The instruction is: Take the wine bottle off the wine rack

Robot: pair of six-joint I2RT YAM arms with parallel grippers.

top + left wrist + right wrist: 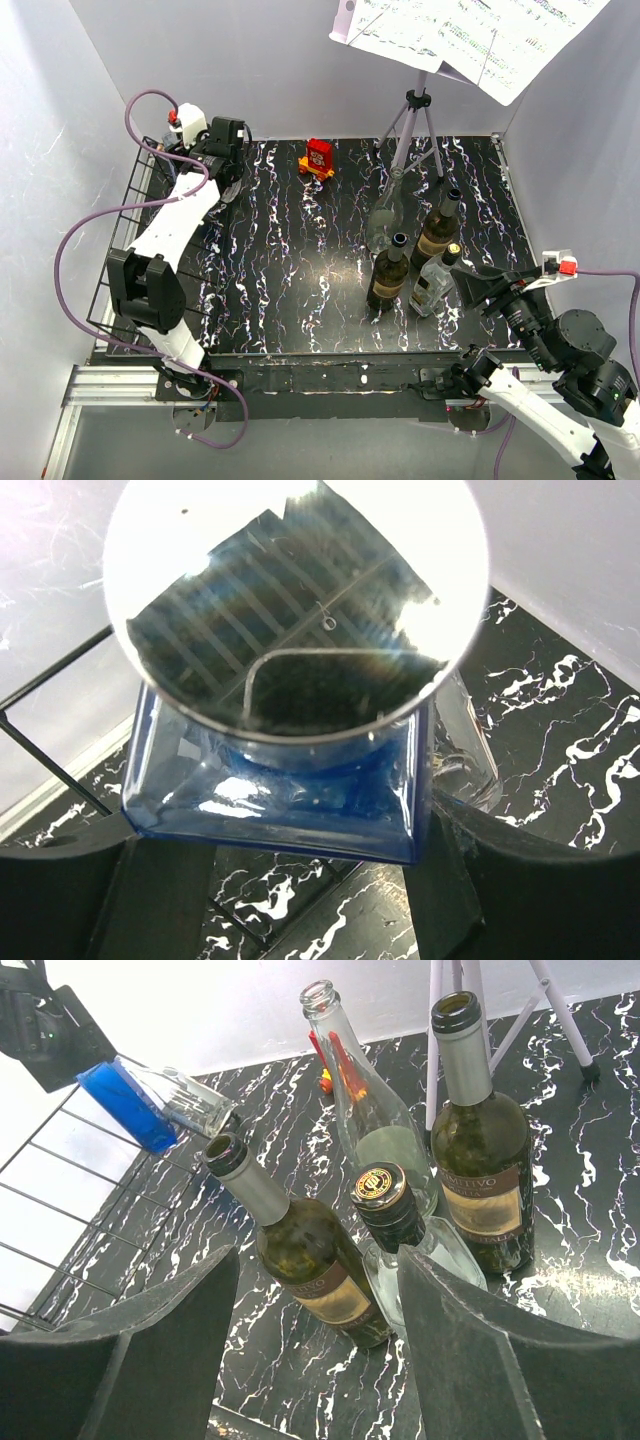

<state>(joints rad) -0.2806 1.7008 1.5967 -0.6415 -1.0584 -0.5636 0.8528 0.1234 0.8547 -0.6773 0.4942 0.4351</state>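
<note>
The black wire wine rack [118,262] lies along the table's left edge; it also shows in the right wrist view [60,1210]. My left gripper [225,150] is over the rack's far end, shut on a clear wine bottle with a blue square base [150,1105]. In the left wrist view the bottle [280,780] fills the frame base-on, pressed between both fingers, with the gripper's midpoint [285,830] on it. The bottle lies tilted above the rack wires. My right gripper [480,288] is open and empty at the front right [318,1260].
Several bottles stand right of centre: two dark ones [388,272] [438,230], a clear one [383,215] and a clear one with a black cap [435,282]. A grey tripod music stand [415,120] is behind them. A red toy [320,158] sits at the back.
</note>
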